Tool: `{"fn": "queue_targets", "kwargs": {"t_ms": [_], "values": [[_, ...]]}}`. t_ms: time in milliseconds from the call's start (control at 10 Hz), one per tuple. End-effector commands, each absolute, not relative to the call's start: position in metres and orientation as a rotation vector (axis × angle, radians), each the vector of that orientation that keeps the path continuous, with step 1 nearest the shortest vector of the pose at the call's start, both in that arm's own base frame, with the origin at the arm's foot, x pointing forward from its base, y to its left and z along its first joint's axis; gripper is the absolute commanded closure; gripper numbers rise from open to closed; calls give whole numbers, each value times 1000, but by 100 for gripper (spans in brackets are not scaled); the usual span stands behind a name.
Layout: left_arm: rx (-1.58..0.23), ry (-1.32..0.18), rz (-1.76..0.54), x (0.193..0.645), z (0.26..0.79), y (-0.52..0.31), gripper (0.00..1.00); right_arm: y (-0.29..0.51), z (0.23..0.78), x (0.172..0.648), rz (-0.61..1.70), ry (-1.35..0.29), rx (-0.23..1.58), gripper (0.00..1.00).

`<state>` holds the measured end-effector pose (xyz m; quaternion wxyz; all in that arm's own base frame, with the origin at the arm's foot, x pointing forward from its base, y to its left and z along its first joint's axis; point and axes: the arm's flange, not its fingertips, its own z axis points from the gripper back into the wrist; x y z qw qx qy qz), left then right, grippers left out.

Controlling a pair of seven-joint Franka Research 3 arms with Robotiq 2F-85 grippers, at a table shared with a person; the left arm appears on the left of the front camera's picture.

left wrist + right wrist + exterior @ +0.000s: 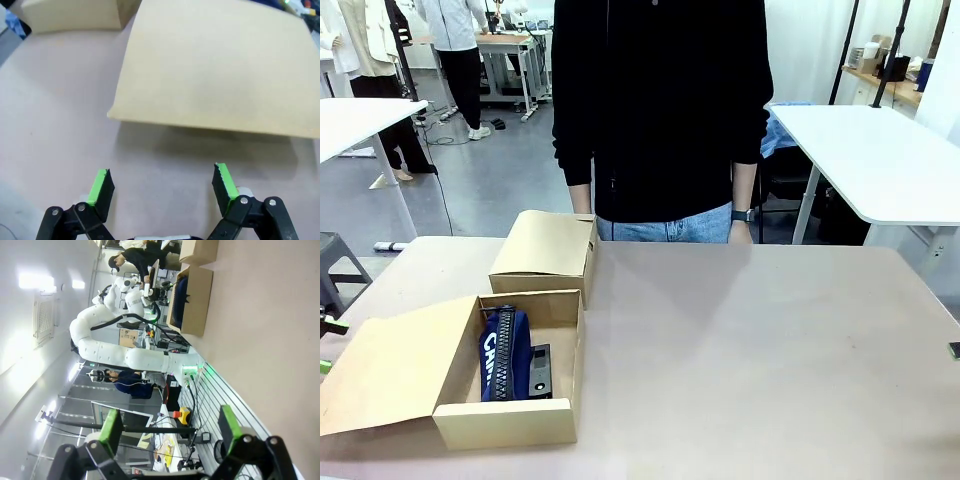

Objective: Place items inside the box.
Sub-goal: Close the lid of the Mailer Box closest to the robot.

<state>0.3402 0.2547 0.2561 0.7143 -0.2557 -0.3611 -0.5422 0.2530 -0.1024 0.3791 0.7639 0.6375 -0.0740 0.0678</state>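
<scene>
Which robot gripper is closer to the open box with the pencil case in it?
The left. The left gripper hangs open just beside the open box's flap. The right gripper, also open, looks at that box from far across the table.

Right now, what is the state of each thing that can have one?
Open box: lid flap folded out, holds items.
Pencil case: lying inside the open box.
Stapler: lying beside the pencil case.
Second box: closed.
Left gripper: open, empty.
Right gripper: open, empty.

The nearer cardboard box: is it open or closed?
Open. The box has its lid flap folded out flat, and a navy pencil case shows inside.
</scene>
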Motion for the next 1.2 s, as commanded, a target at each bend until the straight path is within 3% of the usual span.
{"fn": "queue_targets", "kwargs": {"t_ms": [0,500,1100], "values": [[-516,-795,-1226,342,212,268,0,-102,386,254,128,-155,1401,0],[-593,-815,-1290,342,210,255,0,-102,386,254,128,-155,1401,0],[-715,-732,-1422,345,193,209,0,-102,386,254,128,-155,1401,0]]}}
